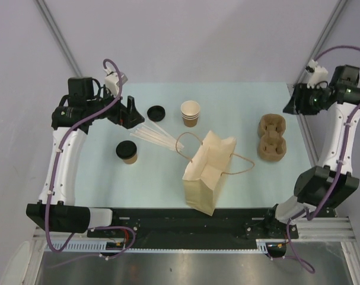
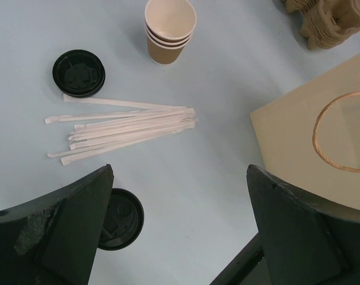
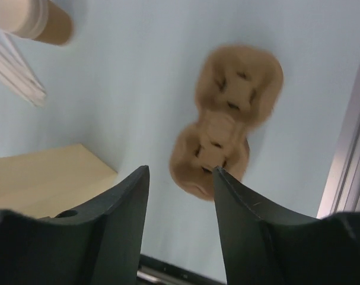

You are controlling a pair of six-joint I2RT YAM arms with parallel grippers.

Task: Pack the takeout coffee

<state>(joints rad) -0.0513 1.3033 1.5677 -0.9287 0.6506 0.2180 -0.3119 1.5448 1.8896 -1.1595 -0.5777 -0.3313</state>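
The takeout coffee [image 1: 127, 152], a small brown cup with a black lid, stands on the left of the table. In the left wrist view it [image 2: 121, 218] is partly hidden behind my left finger. The brown paper bag [image 1: 208, 172] with twine handles lies at centre near the front edge, and shows in the left wrist view [image 2: 298, 142] and right wrist view [image 3: 43, 178]. My left gripper [image 1: 128, 113] [image 2: 180, 172] is open and empty, raised behind the coffee. My right gripper [image 1: 290, 105] [image 3: 181, 171] is open and empty, high at the back right.
A loose black lid [image 1: 156, 112] [image 2: 79, 72], a stack of lidless cups [image 1: 190, 113] [image 2: 169, 29] and a fan of wrapped straws [image 1: 156, 136] [image 2: 126, 127] lie behind the bag. A pulp cup carrier [image 1: 271, 138] [image 3: 224, 119] sits at the right.
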